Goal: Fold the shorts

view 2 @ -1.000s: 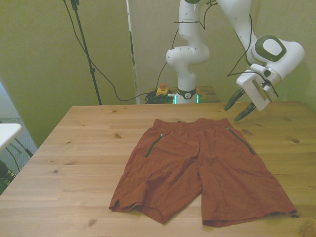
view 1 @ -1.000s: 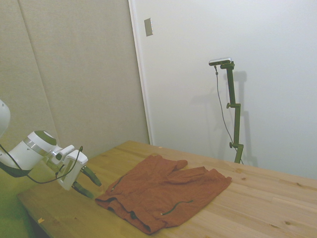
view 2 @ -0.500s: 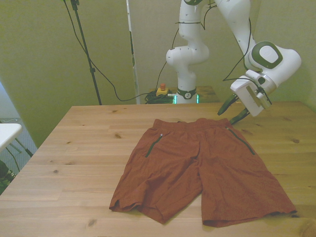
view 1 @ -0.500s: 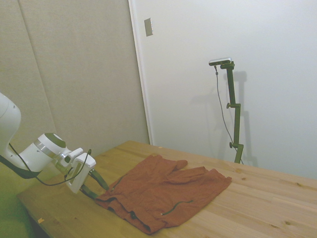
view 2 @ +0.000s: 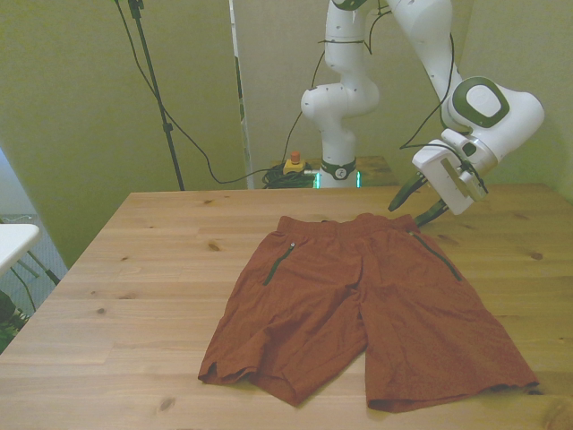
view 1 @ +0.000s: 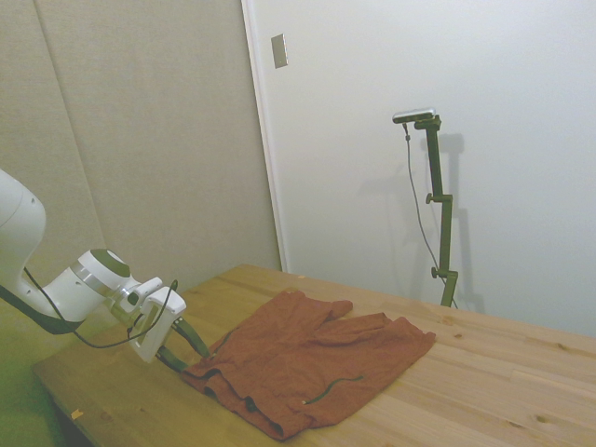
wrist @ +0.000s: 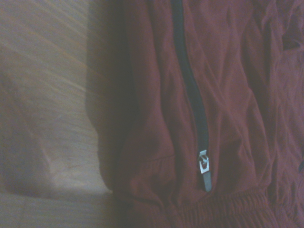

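Front view | hand (view 2: pixel 414 209) low, tilted, fingers apart | at shorts (view 2: pixel 363 300) waistband

A wooden table (view 2: pixel 134 269) is taking up the foreground. Beyond its far edge, a black tripod (view 2: pixel 157 94) is standing with a cable (view 2: pixel 201 157) trailing down, and a red button on a yellow box (view 2: pixel 292 163) is sitting on a wooden surface. A grey plate (view 1: pixel 279 50) is hanging on the wall.

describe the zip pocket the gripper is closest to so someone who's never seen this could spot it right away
On the wooden table the rust-orange shorts lie flat, waistband toward the far edge. Go to the waistband corner on the front view's right, under the open gripper. The zip pocket is the dark slanted line there; its twin sits on the other leg, away from the gripper.
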{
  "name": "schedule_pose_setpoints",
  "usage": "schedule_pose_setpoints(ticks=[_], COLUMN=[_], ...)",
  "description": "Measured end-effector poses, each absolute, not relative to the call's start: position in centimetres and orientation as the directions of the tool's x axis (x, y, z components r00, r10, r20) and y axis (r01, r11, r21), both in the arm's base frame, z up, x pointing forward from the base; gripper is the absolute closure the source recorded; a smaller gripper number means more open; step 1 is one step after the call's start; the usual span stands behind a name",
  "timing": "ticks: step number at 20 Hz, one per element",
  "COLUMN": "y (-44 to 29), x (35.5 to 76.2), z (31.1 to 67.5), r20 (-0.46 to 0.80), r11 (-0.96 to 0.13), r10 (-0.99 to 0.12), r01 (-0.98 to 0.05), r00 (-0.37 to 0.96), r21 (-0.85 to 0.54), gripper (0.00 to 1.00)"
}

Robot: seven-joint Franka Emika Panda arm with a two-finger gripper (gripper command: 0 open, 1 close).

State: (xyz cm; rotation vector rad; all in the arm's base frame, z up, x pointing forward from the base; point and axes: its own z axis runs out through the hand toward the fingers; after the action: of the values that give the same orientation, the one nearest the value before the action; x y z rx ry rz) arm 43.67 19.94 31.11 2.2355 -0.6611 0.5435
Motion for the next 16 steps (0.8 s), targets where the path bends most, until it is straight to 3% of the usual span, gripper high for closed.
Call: schedule_pose_setpoints(ticks=[16], y=[20.5], x=[43.7], z=[29.4], r20=[0.524], r11=[-0.616], r10=[-0.285], r01=[-0.572], r00=[0.802], r21=[0.541], gripper=[1.00])
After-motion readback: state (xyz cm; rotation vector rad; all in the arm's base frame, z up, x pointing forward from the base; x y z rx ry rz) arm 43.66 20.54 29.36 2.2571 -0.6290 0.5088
